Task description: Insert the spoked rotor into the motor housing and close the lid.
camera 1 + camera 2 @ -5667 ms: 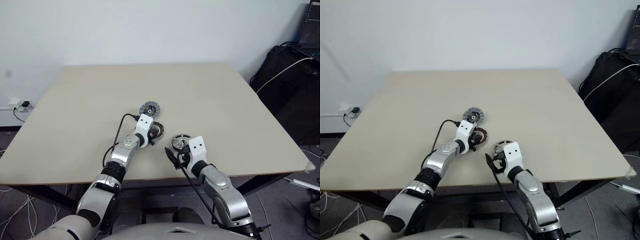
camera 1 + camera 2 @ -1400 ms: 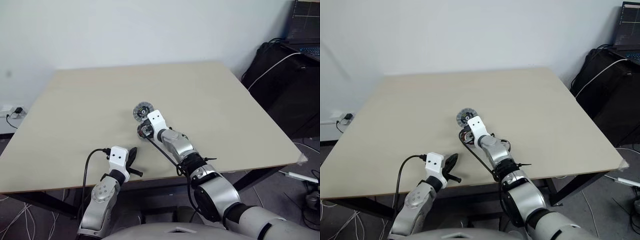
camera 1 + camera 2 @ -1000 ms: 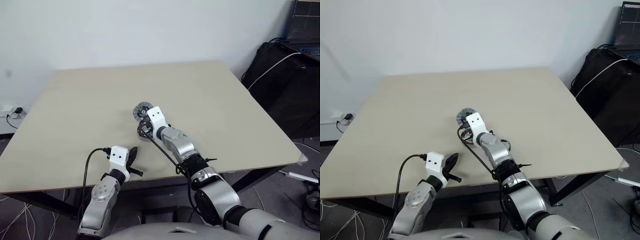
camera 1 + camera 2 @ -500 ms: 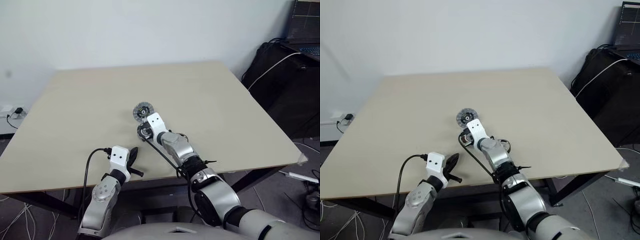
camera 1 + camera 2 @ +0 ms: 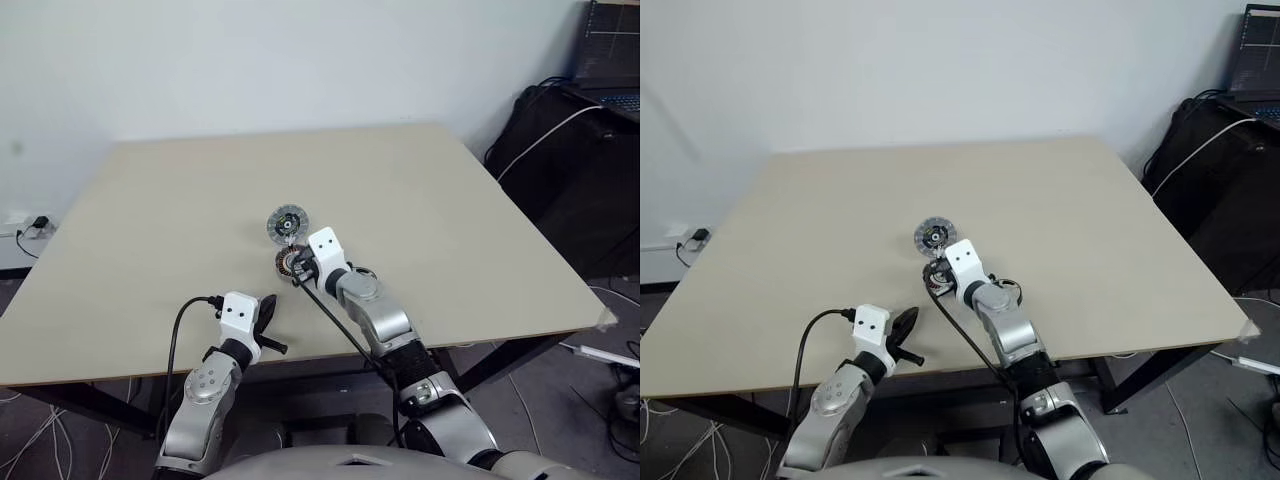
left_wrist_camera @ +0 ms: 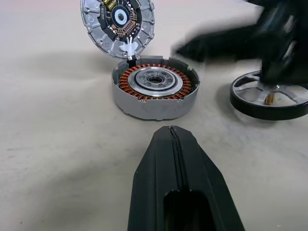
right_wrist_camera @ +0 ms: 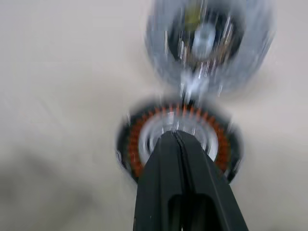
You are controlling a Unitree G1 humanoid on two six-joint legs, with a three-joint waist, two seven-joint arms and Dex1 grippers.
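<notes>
The rotor (image 6: 269,96) is lying beside the open housing (image 6: 155,91), not inserted; lid (image 6: 118,24) unclosed. Both grippers (image 6: 171,137) (image 7: 175,139) are pressed together, empty.

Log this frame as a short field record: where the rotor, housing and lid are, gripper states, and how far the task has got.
motor housing: on table, copper windings exposed, no rotor inside
lid: open, just beyond housing
spoked rotor: on table beside housing, not inserted
left gripper: shut, empty, aimed at housing
right gripper: shut, empty, over housing
task progress: rotor not inserted, lid not closed
</notes>
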